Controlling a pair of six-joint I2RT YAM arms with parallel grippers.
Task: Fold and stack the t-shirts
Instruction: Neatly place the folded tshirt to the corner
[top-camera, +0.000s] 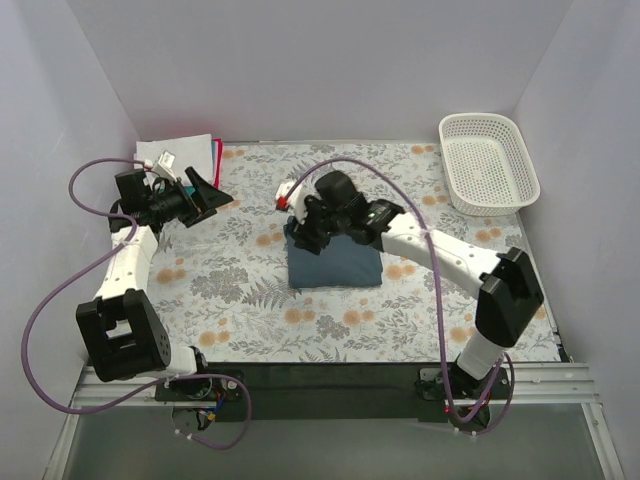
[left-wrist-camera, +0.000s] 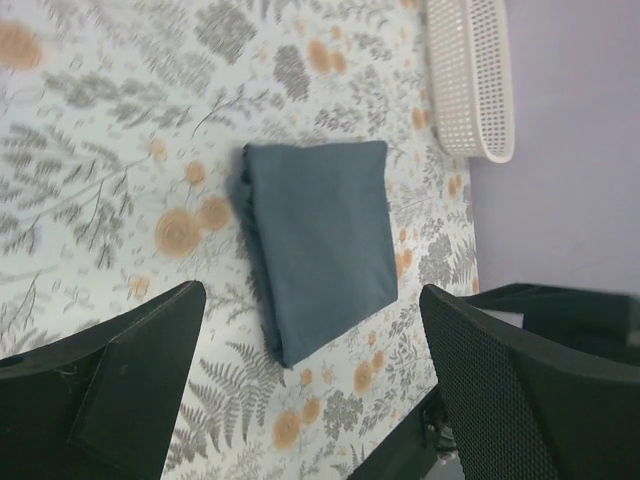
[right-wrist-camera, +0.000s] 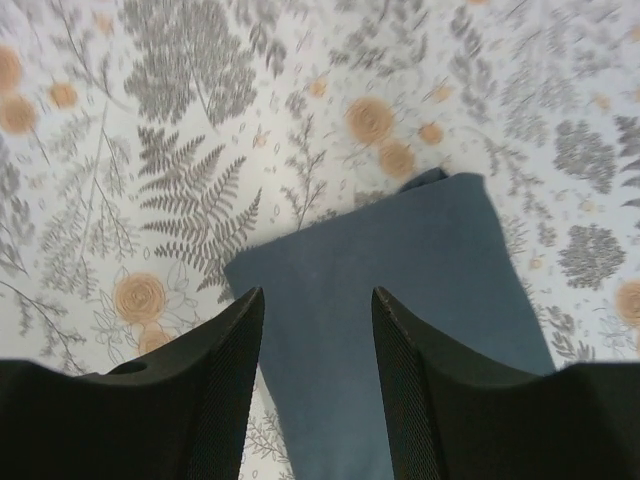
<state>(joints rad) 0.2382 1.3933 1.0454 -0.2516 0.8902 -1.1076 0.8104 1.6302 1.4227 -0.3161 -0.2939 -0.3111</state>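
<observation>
The right gripper (right-wrist-camera: 315, 300) is hovering over the folded slate-blue t-shirt (right-wrist-camera: 400, 290) with its two black fingers (right-wrist-camera: 225, 380) standing apart and nothing between them; the tips are not touching the cloth. The left gripper (left-wrist-camera: 310, 292) is also gaping wide and holding nothing, raised near the far left corner and looking across the table toward that shirt. The shirt is lying flat as a neat rectangle at the middle of the floral tablecloth (top-camera: 230, 280), and in the top view its long axis is running left to right. Its far edge is hiding under the right gripper there, and in the left wrist view layered folds are showing along one long side. At the far left corner a folded white t-shirt (top-camera: 180, 150) is lying with a red one (top-camera: 217, 150) peeking out along its right edge. The white mesh basket (top-camera: 487, 160) is standing at the far right, well apart from the shirts.
</observation>
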